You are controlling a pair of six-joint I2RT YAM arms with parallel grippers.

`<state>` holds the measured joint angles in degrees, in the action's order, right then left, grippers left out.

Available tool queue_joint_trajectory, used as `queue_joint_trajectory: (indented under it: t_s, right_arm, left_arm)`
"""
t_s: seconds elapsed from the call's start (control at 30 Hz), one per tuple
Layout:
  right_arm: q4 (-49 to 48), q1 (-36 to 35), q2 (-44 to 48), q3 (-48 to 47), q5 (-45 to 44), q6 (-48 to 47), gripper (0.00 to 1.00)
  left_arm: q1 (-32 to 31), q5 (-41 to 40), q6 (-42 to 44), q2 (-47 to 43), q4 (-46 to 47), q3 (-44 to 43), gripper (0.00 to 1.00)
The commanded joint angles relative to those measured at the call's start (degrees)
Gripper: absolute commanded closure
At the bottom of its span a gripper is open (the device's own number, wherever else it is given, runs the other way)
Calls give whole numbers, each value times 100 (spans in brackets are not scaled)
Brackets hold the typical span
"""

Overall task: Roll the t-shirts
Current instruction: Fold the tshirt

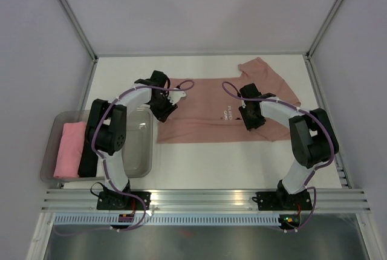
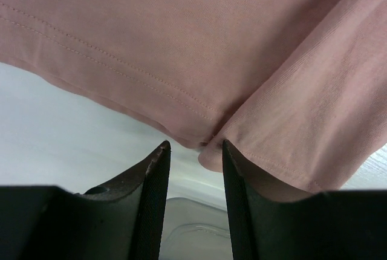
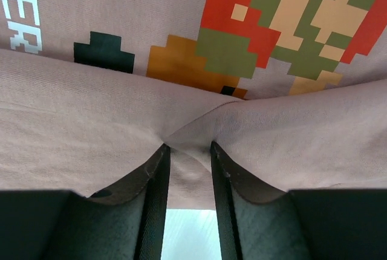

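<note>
The salmon-pink t-shirt (image 1: 205, 118) lies flat on the white table, with one sleeve reaching toward the back right. My left gripper (image 1: 164, 110) is at its left edge. In the left wrist view that gripper (image 2: 195, 144) stands open, its tips at the hem (image 2: 181, 42) where two folds meet, and the gap between the jaws is mostly bare. My right gripper (image 1: 248, 122) sits by the chest print (image 1: 228, 113). In the right wrist view it (image 3: 188, 145) is open, with a puckered fold of the shirt (image 3: 91, 121) lying between its fingers, below the pixel figure (image 3: 272, 24).
A clear plastic bin (image 1: 139, 172) stands at the left and holds a bright pink roll (image 1: 69, 149) beside a dark item. The bin's rim (image 2: 193, 224) shows beneath the left jaws. Metal frame posts and grey walls enclose the table.
</note>
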<state>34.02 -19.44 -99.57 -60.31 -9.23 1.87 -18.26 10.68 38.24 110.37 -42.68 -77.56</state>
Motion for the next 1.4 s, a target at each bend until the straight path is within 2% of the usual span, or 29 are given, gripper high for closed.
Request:
queue_joint_trajectory:
  t_s: [0.0,0.1,0.37,0.47,0.5,0.67,0.77,0.87,0.97,1.0,1.37]
  right_arm:
    - [-115,2,-106,-86,-228,6,61]
    - [-106,11,-89,-121,-263,59,67]
    - [149,11,-19,-428,-465,15,64]
    - [131,11,8,-411,-474,6,67]
    - [96,11,8,-350,-474,-2,73]
    - [-36,11,-62,-235,-404,24,86]
    - [-36,11,-36,-253,-439,59,96]
    - [-53,19,-19,-288,-518,59,100]
    - [-45,19,-80,-410,-614,112,100]
    - [-27,11,-98,-454,-615,164,100]
    - [-123,19,-212,-736,-544,489,100]
  left_arm:
    - [77,224,34,-112,-267,329,55]
    - [77,102,114,-121,-285,434,56]
    - [77,233,140,-94,-285,382,60]
    - [77,259,228,-138,-285,399,60]
    - [77,259,263,-147,-294,408,62]
    - [77,277,333,-120,-373,452,72]
    - [68,312,368,-138,-434,470,74]
    - [68,330,369,-138,-443,444,75]
    - [77,391,316,-112,-443,400,86]
    - [68,383,290,-112,-443,365,97]
    - [77,251,70,-103,-426,127,98]
